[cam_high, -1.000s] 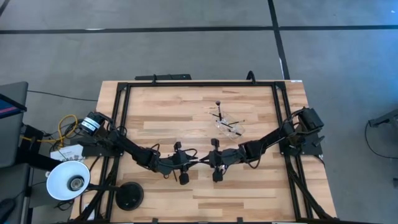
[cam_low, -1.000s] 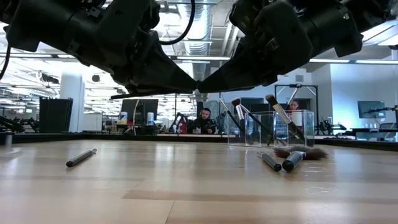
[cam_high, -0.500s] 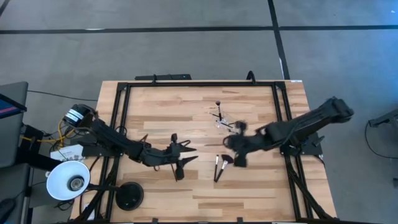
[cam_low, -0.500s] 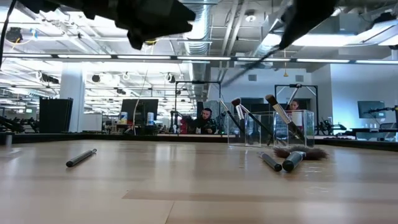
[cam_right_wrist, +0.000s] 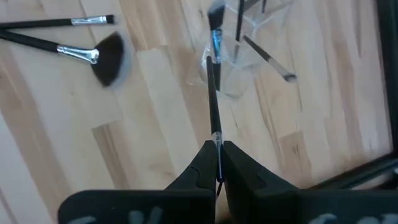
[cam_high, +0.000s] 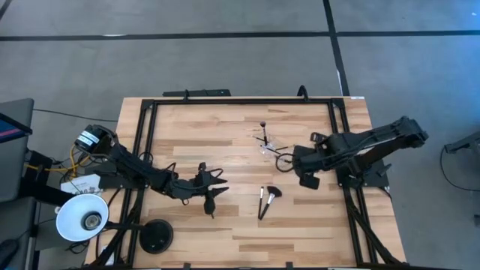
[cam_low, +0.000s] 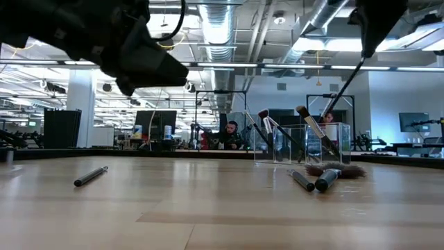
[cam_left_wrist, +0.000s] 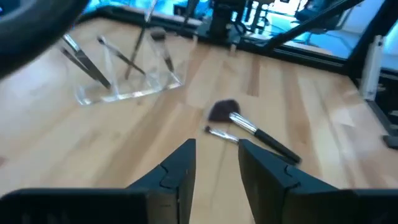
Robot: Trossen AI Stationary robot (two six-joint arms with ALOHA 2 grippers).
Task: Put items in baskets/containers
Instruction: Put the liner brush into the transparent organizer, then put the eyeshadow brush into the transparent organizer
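A clear cup (cam_high: 271,148) stands at the table's middle right with several slim dark brushes standing slanted in it; it also shows in the low view (cam_low: 302,143). My right gripper (cam_high: 298,159) is just right of the cup and above it, shut on a slim dark brush (cam_right_wrist: 214,93). The brush's free end is over the cup (cam_right_wrist: 244,59). A fan brush (cam_high: 271,195) and a thin brush (cam_high: 262,201) lie flat on the table, nearer than the cup. Another brush (cam_low: 90,176) lies flat at the left. My left gripper (cam_left_wrist: 214,163) is open and empty over the table's middle, left of the two brushes. My right gripper pinches the brush's silver ferrule between its two fingers, near the bristle end. The brush lies along the fingers and sticks out ahead of them. It slants down toward the cup (cam_low: 343,87), lifted clear of the table.
A white round lamp shade (cam_high: 81,217) and a black round base (cam_high: 156,236) stand at the table's near left corner. A black frame (cam_high: 240,101) runs along the table's edges. A person (cam_low: 226,133) sits in the room behind.
My two grippers stood tip to tip over the table's middle. My right gripper has risen and gone toward the table's far right to the cup, carrying the slim brush. My left gripper has risen and drawn back a little toward the left.
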